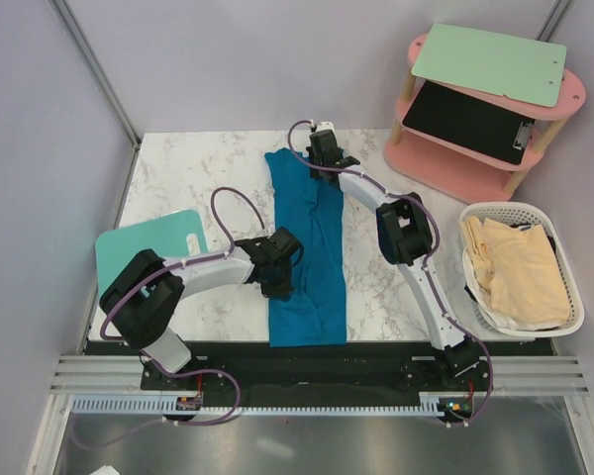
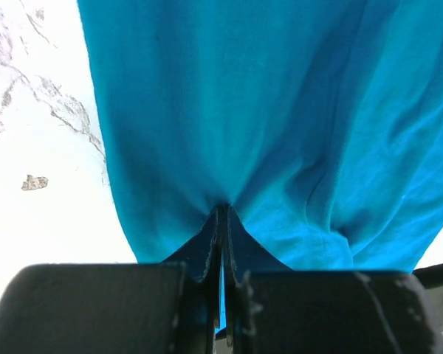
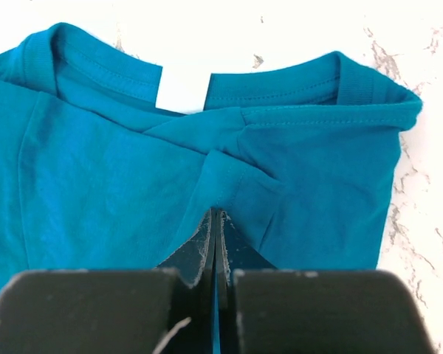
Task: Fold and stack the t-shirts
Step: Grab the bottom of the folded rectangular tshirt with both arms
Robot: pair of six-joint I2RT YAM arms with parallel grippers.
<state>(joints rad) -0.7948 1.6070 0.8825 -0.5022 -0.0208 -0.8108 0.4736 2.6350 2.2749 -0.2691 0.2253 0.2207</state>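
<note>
Teal t-shirt (image 1: 319, 272), one, pinched in both jaws

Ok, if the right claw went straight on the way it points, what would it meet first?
The right claw is shut on the teal t-shirt. Straight ahead lies more of that shirt up to its collar, then marble tabletop. Depth is hard to judge.

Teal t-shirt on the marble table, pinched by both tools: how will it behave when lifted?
Likely floppy: the teal cloth t-shirt puckers where the left tool and right tool pinch it, so the unsupported middle should sag. Probably light: thin folds at the collar. Pushed, it would likely wrinkle rather than slide.
</note>
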